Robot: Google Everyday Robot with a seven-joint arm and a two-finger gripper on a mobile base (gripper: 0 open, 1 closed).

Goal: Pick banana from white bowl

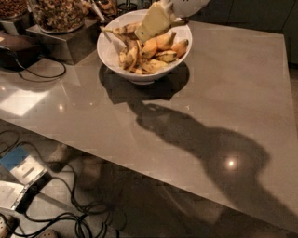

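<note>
The white bowl stands at the far side of the grey table. It holds several brown-spotted bananas on its left side and orange fruits on its right. My gripper, pale yellow, comes down from the top edge on a white arm. It hangs over the back of the fruit pile, just above the bananas and close to or touching them. It holds a banana over the bowl.
A glass jar of nuts sits on a metal stand left of the bowl. A dark device with a cable lies at the far left. Cables and boxes lie on the floor below the table's near edge.
</note>
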